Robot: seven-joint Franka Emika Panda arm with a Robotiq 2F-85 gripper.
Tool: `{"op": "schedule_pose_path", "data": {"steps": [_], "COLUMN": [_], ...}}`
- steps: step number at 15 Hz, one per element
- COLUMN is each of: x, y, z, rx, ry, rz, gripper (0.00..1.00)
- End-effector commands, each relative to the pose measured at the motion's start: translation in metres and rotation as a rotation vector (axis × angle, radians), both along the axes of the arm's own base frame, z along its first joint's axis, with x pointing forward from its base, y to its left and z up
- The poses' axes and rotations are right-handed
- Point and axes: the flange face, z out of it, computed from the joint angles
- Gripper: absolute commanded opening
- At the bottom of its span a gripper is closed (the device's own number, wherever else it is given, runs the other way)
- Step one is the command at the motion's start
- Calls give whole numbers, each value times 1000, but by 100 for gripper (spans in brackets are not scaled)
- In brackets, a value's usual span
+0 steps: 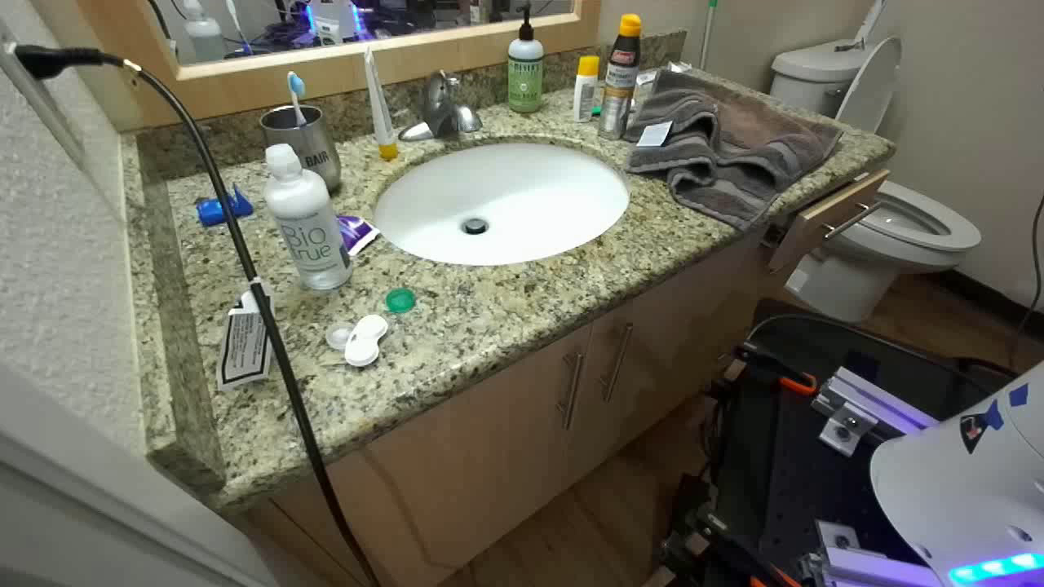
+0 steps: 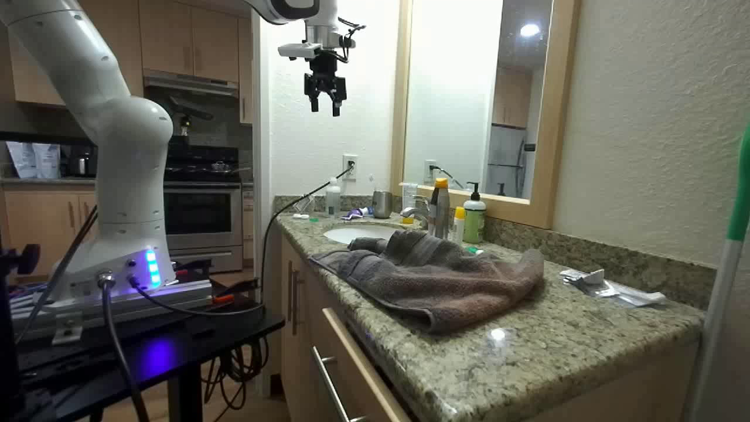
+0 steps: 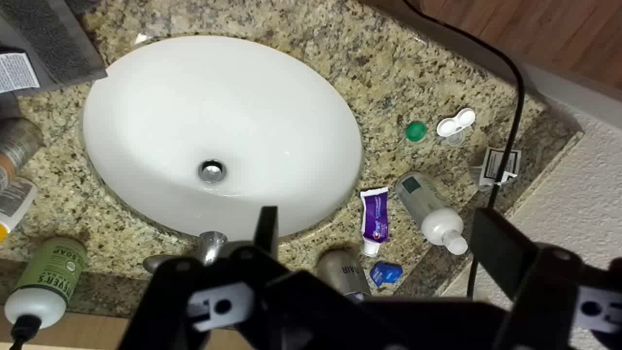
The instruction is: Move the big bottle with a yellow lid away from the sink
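The big bottle with a yellow lid stands upright on the granite counter beside the sink, between the faucet and the grey towel. In an exterior view the bottle stands just behind the towel, near the sink. In the wrist view only part of the bottle shows at the left edge, its cap out of view; the sink fills the upper middle. My gripper is open and empty, high above the counter's far end. In the wrist view its fingers are wide apart with nothing between them.
A shorter yellow-capped bottle and a green soap bottle stand close to the big bottle. A crumpled towel lies beside it. A faucet, metal cup, clear bottle and black cable are around the sink.
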Motion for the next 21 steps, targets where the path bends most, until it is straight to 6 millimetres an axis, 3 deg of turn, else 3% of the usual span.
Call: {"op": "schedule_pose_path", "data": {"steps": [1,2,4,8,13,15,16,19,21], "x": [0,0,30,70,98,99,92,96,101], "y": [0,0,-16,-74,-145,-156,-146,-149,-160], "z": [0,0,-23,-73,-128,-122,-131,-134,-139], "rx": [0,0,-10,18,75,122,79,78,62], "ry": [1,1,93,183,289,310,292,297,315], "rz": [0,0,-107,-308,-567,-672,-595,-605,-726], "gripper": [100,100,100,100,100,100,100,100,100]}}
